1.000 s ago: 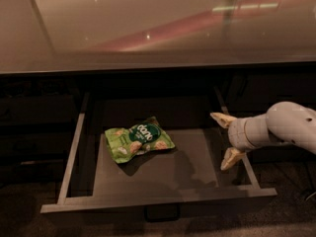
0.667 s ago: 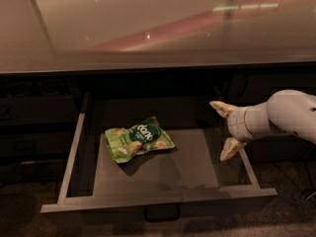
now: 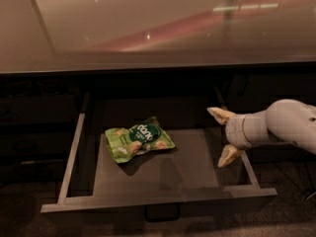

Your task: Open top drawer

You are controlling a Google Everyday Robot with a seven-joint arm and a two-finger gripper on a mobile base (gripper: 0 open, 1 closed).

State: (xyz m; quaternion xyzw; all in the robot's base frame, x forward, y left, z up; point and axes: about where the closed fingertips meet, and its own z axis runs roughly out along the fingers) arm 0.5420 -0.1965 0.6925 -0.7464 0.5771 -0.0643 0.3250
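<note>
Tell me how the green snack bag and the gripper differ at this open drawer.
The green snack bag lies flat on the floor of the top drawer, left of centre; the gripper is at the drawer's right side. The bag is green and crumpled; the gripper is pale, open, holding nothing. Only the bag is within the pulled-out drawer.

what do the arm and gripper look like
The gripper, over the right side of the open top drawer, has two cream, tapered fingers on a pale grey cuff. The arm behind is smooth, rounded and off-white. No cables or markings show.
</note>
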